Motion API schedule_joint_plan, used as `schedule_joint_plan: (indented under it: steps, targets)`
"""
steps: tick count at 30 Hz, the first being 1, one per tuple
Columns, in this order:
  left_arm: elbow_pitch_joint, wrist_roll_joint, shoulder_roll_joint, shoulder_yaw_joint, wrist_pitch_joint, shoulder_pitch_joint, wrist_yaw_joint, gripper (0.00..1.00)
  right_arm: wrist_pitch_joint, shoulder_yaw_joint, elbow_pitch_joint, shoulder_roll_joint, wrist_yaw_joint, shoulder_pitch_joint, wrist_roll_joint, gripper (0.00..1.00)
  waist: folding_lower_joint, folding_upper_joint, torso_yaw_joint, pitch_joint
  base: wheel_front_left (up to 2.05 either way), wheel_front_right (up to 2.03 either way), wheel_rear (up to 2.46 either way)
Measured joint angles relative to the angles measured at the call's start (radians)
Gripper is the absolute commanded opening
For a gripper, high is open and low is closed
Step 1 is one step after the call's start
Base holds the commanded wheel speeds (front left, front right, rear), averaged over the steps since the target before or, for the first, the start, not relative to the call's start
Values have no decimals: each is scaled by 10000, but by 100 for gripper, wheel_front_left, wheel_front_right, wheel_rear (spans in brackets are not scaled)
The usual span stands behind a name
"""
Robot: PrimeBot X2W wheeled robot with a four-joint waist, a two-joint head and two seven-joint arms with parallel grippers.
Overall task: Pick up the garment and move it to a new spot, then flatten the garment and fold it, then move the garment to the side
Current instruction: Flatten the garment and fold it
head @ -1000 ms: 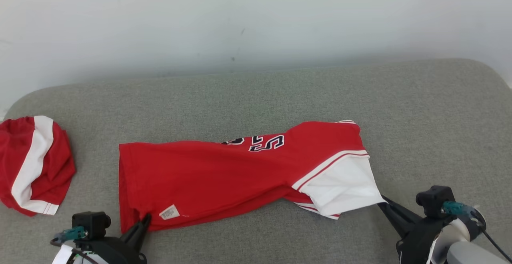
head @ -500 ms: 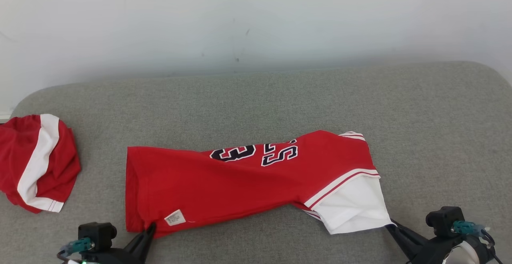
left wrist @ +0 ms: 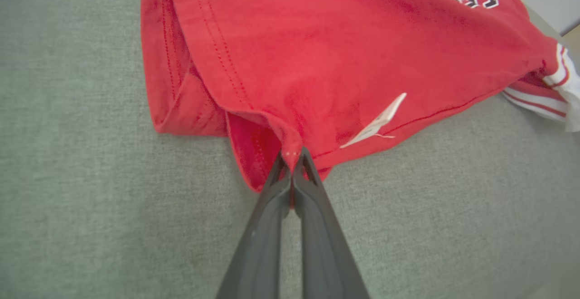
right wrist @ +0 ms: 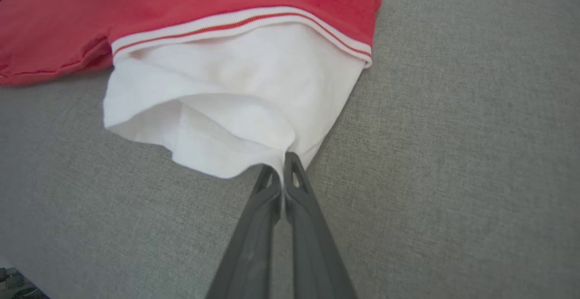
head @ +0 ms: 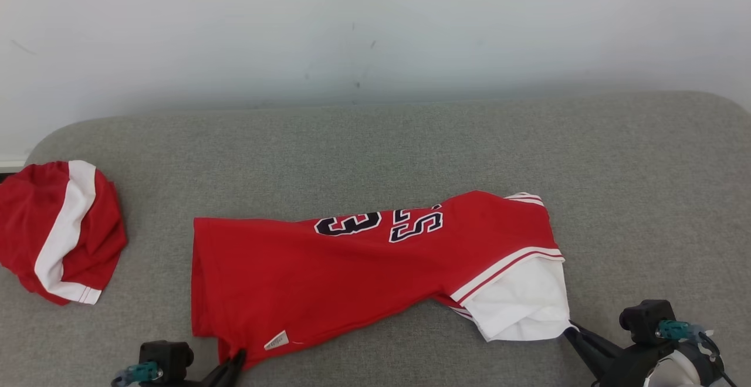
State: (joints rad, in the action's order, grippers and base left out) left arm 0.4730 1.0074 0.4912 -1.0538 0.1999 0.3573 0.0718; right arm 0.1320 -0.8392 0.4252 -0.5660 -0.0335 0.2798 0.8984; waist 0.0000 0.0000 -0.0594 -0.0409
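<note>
The garment (head: 352, 275) is a red jersey with dark numerals and a white sleeve, lying stretched across the grey couch seat (head: 410, 146). At its lower left hem corner, beside a small white tag (head: 276, 340), my left gripper (head: 237, 356) is shut on the red cloth; the left wrist view shows the garment (left wrist: 344, 54) pinched between the left gripper (left wrist: 292, 154) tips. My right gripper (head: 569, 331) is shut on the edge of the white sleeve (head: 519, 305). In the right wrist view the white sleeve (right wrist: 226, 104) bunches into the right gripper (right wrist: 283, 163).
A second red cloth with a white band (head: 56, 231) lies crumpled at the couch's left end. A pale wall (head: 375, 29) rises behind the seat. Bare grey cushion lies behind the jersey and to its right.
Both grippers have drawn back toward the seat's front edge with the jersey, and more of the numerals now shows. The head camera has also shifted.
</note>
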Motion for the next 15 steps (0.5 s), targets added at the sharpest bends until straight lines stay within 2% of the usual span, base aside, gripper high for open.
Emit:
schedule_joint_plan:
  steps: [7,8,9,10,11,15]
  targets:
    - [-439,6,178,-52,-326,-50,165,0,-86,56,-86,-77,165,5,69,0,0,0,-196,21,0,0,0]
    - [-491,8,190,-15,-328,-50,171,18,-90,58,-90,-94,169,5,69,0,0,0,-232,27,0,0,0]
    - [-545,15,217,33,-337,-51,178,48,-92,54,-111,-105,171,5,69,0,0,0,-265,33,0,0,0]
    - [-598,23,268,56,-345,-53,222,95,-104,48,-130,-105,171,12,69,0,0,0,-291,38,0,0,0]
    - [-640,25,334,65,-426,-54,261,100,-109,44,-159,-98,171,14,67,0,0,0,-308,42,0,0,0]
    - [-871,48,418,113,-510,-67,332,100,-178,54,-176,-113,173,4,81,0,0,0,-362,55,0,0,0]
